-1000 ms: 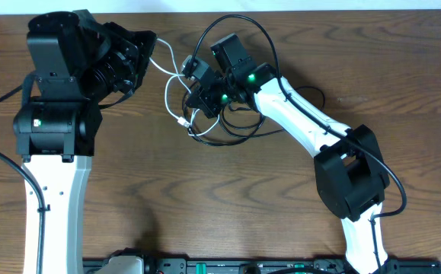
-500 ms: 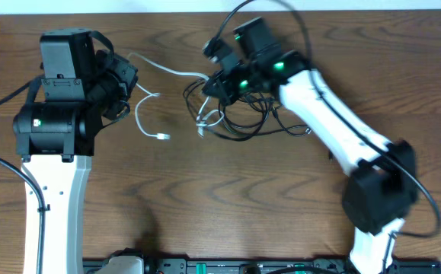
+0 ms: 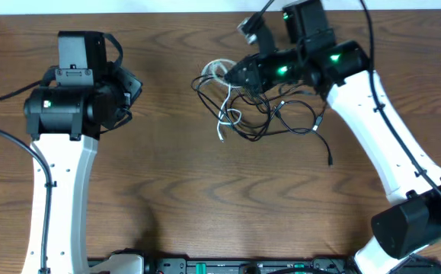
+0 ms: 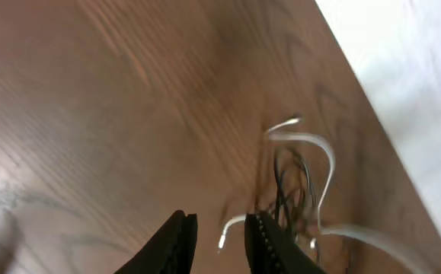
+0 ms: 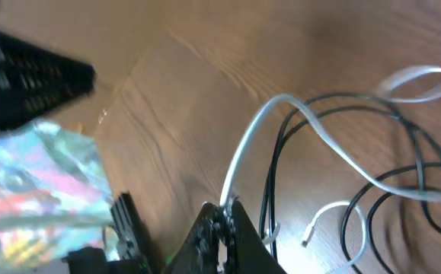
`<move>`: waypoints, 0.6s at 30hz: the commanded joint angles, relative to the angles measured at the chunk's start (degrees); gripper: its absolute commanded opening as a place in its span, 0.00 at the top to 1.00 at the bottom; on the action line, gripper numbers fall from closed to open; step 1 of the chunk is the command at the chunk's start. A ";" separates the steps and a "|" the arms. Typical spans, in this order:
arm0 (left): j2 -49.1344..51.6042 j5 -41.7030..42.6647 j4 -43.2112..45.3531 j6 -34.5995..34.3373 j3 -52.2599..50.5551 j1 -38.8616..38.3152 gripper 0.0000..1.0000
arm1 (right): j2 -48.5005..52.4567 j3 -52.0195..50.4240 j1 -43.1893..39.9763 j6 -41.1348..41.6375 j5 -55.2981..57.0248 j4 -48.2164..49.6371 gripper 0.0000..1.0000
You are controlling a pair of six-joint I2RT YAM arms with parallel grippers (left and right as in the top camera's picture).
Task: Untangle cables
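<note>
Cables, several thin black cables [image 3: 270, 114] knotted with one short thin white cable [image 5: 243, 152], lie in a loose heap just under my right gripper [image 5: 224, 217], toward the far edge of the brown wooden table [image 3: 205, 198]. That gripper is pinched tight on the white cable, which hangs down from its fingertips into the black loops. My left gripper [image 4: 220, 221] hangs with fingers slightly apart, holding nothing, well apart from the heap, which lies to its right. The white plug end [image 3: 222, 137] points back across bare wood; I judge nothing blocks that reach.
</note>
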 commanded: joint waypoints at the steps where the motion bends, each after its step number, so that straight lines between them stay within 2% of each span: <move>1: 0.35 14.05 -0.35 16.81 0.70 -0.74 0.73 | -1.95 0.31 -1.86 6.25 -6.99 3.30 0.99; 4: 0.37 23.50 -0.83 27.41 0.70 -1.31 0.73 | -1.92 0.31 -3.26 11.28 -11.85 9.03 0.99; 6: 0.37 25.55 -1.33 30.03 0.68 -2.16 0.73 | -1.95 0.31 -4.33 15.47 -14.14 13.57 0.99; 13: 0.42 24.61 -2.10 29.97 0.07 -4.24 0.72 | -1.97 0.31 -8.63 31.67 -23.02 33.57 0.99; 17: 0.42 22.93 -2.60 29.99 -0.55 -4.52 0.71 | -1.97 0.28 -10.43 31.52 -23.52 34.01 0.99; 18: 0.42 22.97 -2.56 30.01 -1.01 -4.68 0.66 | -1.97 0.28 -10.84 30.49 -23.12 32.26 0.99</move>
